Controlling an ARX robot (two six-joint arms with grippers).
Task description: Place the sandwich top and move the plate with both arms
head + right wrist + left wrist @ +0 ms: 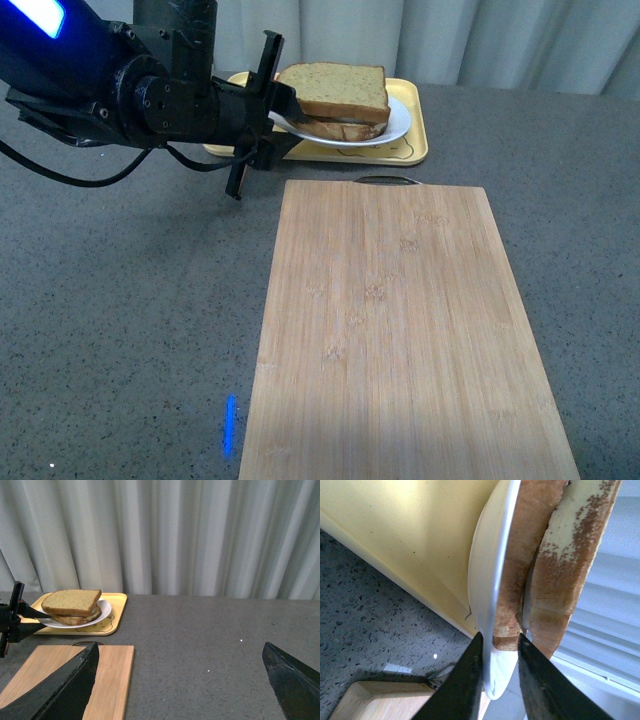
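Your left gripper (pixel 500 642) has its jaws pinched on one rim of the plate (pixel 400 120), held over the yellow tray (pixel 415 150) with the sandwich top (pixel 335 88) stacked on it. With only that one-sided grip, the plate could tip and shed bread. Your right gripper (pixel 180 647), jaws wide and empty, is well away from the tray.

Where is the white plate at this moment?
Front view: the plate, carrying the sandwich, is at the far centre over the yellow tray, beyond the cutting board, its left rim pinched by the left gripper.
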